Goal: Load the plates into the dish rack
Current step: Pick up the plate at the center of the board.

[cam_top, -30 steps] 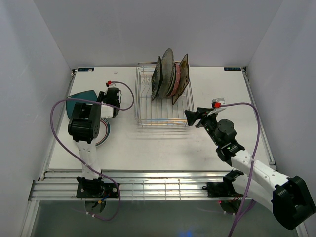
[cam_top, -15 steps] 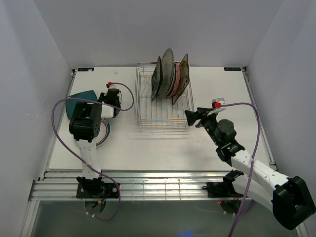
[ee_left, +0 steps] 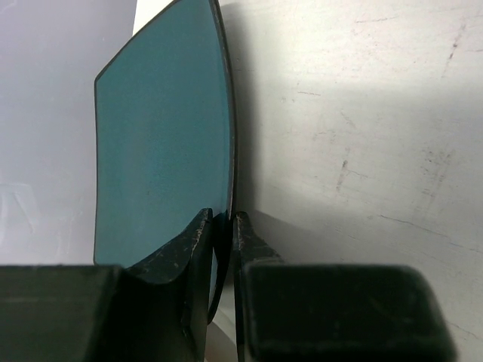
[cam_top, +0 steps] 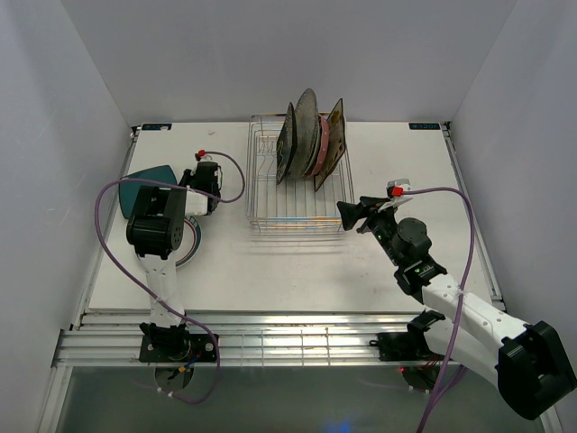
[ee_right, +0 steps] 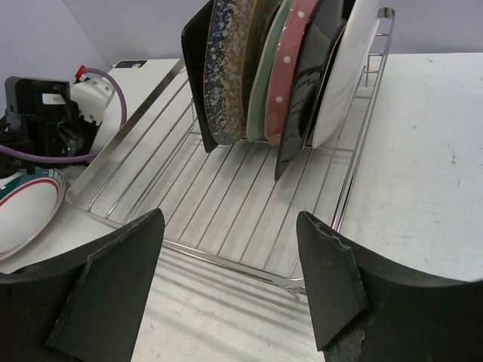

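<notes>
The silver wire dish rack (cam_top: 270, 194) stands at the table's back middle, and several plates (cam_top: 308, 142) stand upright at its far end. In the right wrist view these are black, grey speckled (ee_right: 226, 68), mint green, pink dotted (ee_right: 290, 68) and cream plates. My left gripper (cam_top: 200, 185) is left of the rack. In the left wrist view it (ee_left: 221, 222) is shut on the rim of the teal plate (ee_left: 162, 128), which also shows in the top view (cam_top: 149, 183). A white teal-rimmed plate (cam_top: 191, 242) lies under the left arm. My right gripper (cam_top: 354, 216) is open and empty at the rack's near right corner.
The rack's near half (ee_right: 219, 196) holds only bare wires. The white teal-rimmed plate (ee_right: 26, 207) lies just left of the rack. The left arm's wrist and purple cable (ee_right: 53, 121) are beside the rack's left side. Grey walls close in on both sides.
The left arm has shifted very slightly with the teal plate in its grip. The right arm has not moved.
</notes>
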Robot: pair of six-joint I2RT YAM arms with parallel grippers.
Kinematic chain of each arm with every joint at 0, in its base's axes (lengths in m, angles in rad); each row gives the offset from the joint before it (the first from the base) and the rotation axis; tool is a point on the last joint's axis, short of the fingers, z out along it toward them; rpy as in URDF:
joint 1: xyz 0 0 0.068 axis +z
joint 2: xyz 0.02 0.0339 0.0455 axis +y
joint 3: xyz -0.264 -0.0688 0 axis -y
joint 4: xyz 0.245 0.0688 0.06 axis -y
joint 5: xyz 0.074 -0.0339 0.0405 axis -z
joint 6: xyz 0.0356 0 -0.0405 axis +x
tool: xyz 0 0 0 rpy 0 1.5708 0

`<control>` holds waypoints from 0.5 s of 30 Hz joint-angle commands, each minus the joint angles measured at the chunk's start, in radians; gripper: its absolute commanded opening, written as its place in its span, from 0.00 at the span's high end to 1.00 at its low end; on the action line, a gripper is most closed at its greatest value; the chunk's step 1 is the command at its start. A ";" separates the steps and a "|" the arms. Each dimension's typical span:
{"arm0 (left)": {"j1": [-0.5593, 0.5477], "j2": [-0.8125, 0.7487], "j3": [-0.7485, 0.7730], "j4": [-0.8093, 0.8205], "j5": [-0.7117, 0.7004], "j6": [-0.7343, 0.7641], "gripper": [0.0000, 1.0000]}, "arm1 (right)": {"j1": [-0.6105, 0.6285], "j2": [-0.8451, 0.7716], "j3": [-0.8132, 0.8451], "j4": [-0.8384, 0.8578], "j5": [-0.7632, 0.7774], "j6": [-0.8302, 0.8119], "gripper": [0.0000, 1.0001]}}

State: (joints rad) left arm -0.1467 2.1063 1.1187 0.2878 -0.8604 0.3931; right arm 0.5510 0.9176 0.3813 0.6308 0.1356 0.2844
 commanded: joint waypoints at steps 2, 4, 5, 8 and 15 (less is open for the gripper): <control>0.006 0.000 0.039 0.008 -0.040 -0.013 1.00 | -0.002 0.000 0.011 0.044 0.009 -0.001 0.24; 0.002 -0.002 0.041 0.013 -0.043 -0.007 1.00 | 0.000 0.000 0.011 0.043 0.007 -0.001 0.24; 0.001 -0.005 0.043 0.013 -0.046 0.000 1.00 | -0.002 0.000 0.011 0.044 0.007 -0.001 0.24; -0.007 -0.012 0.047 0.019 -0.052 0.019 1.00 | -0.002 0.006 0.013 0.044 0.006 0.001 0.24; -0.028 -0.038 0.043 0.048 -0.083 0.069 1.00 | -0.002 0.018 0.019 0.050 -0.004 0.004 0.24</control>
State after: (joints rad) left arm -0.1608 2.1082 1.1351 0.2924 -0.9016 0.4477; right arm 0.5510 0.9337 0.3813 0.6312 0.1349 0.2844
